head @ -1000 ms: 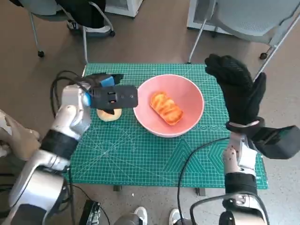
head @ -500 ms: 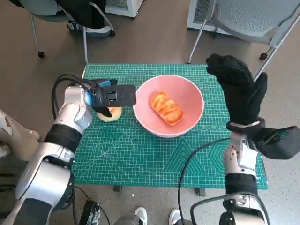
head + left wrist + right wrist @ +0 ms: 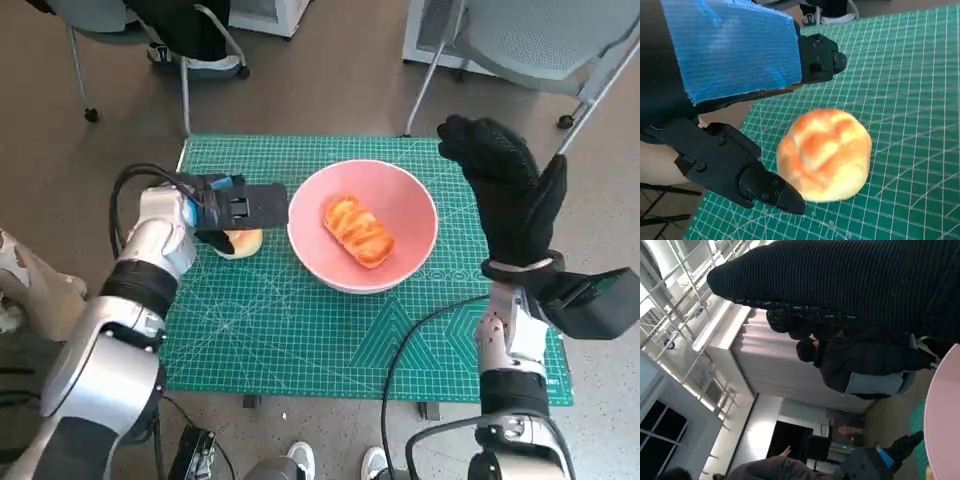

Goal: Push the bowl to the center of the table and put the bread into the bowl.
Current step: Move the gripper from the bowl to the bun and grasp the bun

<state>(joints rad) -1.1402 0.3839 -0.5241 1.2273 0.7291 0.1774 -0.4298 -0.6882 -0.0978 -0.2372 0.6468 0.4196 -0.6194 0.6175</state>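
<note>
The pink bowl [image 3: 363, 226] sits near the middle of the green cutting mat [image 3: 300, 340] that covers the bench, and a glazed, ridged piece of bread [image 3: 356, 231] lies inside it, slanting from 10 o'clock to 4 o'clock across the bowl's floor. Just outside the bowl's rim at 9 o'clock, a second, round bread roll [image 3: 240, 243] rests on the mat; in the left wrist view the roll [image 3: 825, 155] is pale gold with a darker orange top. The left hand [image 3: 232, 208] is over that roll with its blue-taped back up, and its black fingers [image 3: 747, 175] are still above the roll, spread apart, not yet around it. The right hand [image 3: 510, 195], in its black knitted glove, is raised at 3 o'clock of the bowl, fingers extended and apart, holding nothing. Beyond the bench at 12 o'clock stand chair legs [image 3: 428, 75] on the brown floor. The right wrist view shows the glove [image 3: 860, 285], an edge of the bowl [image 3: 942, 410], and a person [image 3: 855, 362] in dark clothing farther off.
</note>
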